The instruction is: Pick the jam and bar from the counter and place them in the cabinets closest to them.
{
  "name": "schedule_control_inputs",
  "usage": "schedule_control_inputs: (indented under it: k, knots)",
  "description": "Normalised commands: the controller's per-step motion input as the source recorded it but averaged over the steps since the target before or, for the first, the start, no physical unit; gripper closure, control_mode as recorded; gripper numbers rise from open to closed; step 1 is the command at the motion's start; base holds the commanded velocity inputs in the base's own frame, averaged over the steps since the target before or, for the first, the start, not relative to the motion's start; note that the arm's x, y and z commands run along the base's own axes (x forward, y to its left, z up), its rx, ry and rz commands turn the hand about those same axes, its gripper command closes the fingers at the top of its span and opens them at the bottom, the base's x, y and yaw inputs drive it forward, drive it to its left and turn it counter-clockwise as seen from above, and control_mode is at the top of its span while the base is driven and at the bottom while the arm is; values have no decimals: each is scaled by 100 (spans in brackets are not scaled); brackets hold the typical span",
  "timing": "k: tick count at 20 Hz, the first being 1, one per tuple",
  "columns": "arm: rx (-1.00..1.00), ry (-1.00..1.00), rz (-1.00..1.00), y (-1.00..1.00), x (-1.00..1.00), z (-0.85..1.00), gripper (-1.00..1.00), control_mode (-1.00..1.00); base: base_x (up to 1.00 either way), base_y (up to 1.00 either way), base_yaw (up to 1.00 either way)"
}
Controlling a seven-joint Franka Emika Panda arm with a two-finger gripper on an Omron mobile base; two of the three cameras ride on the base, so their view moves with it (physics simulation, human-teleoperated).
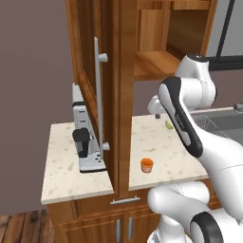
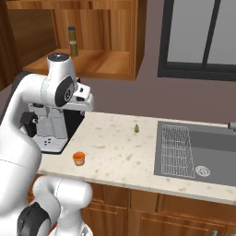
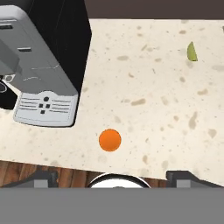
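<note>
Beige bench [image 2: 120, 152] carries the jam [image 2: 79, 158] upright, no long axis. Right base view adds sink [image 2: 203, 152]; left base view adds cabinet handle [image 1: 98, 95]. Fingers [image 3: 41, 178] apart, empty.

The jam [image 1: 147, 165], a tiny squat orange jar with a darker rim, is standing upright near the front edge of the counter [image 1: 161, 147], sitting in the lower middle of the left base view. In the right base view it [image 2: 79, 158] is resting at lower left; in the hand view it [image 3: 110, 140] is showing as an orange disc below centre. The beige speckled counter [image 2: 120, 152] is stretching across mid-frame. The wall cabinets [image 1: 156, 33] are standing open, warm brown wood, filling the upper frame.
</note>
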Motion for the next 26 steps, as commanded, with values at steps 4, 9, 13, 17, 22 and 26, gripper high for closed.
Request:
schedule_control_inputs:
  k: [4,9,13,17,22,26]
  knots:
    - [-2,0,1,0,-15,-20,-100,-100,0,0,0]
    - [0,1,0,0,-3,-21,-100,-100,0,0,0]
    - [-1,9,0,0,5,-35,-100,-100,0,0,0]
    - [-2,13,0,0,8,-44,-100,-100,0,0,0]
    - [-2,13,0,0,9,-45,-100,-100,0,0,0]
    - [0,11,0,0,4,-46,-100,-100,0,0,0]
